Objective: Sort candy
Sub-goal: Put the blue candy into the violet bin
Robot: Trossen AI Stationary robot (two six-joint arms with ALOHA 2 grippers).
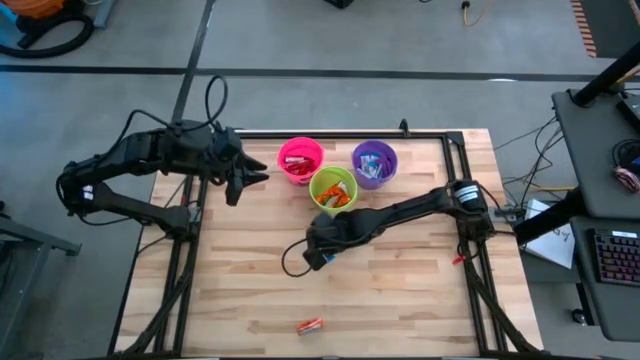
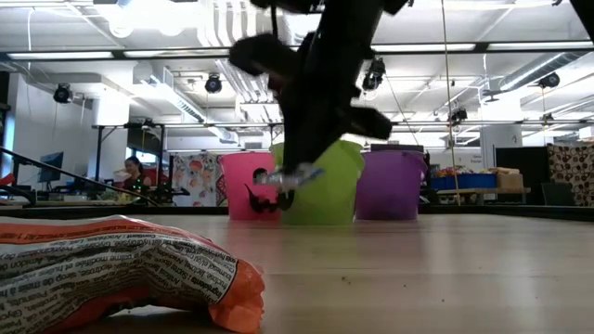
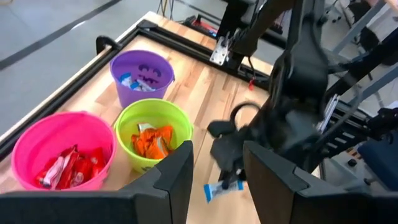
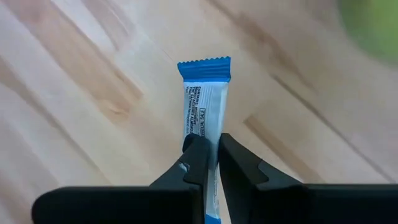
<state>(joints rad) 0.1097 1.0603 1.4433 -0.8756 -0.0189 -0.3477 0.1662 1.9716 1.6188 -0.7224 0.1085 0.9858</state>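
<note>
Left gripper (image 1: 250, 178) parked at 9 o'clock of the pink cup (image 1: 300, 158), fingers spread, holding nothing. Pink cup has red candies, green cup (image 1: 333, 189) orange ones, purple cup (image 1: 374, 163) blue-and-white. Right gripper (image 1: 318, 258) at 6 o'clock of green cup, fingers pinching a blue-and-white candy (image 4: 206, 99) above the table (image 1: 400, 290). One orange candy (image 1: 309, 325) sits at the table's 6 o'clock edge.

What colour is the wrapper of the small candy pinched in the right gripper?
Blue and white wrapped candy, pinched in the right gripper; the right wrist view shows it best.
</note>
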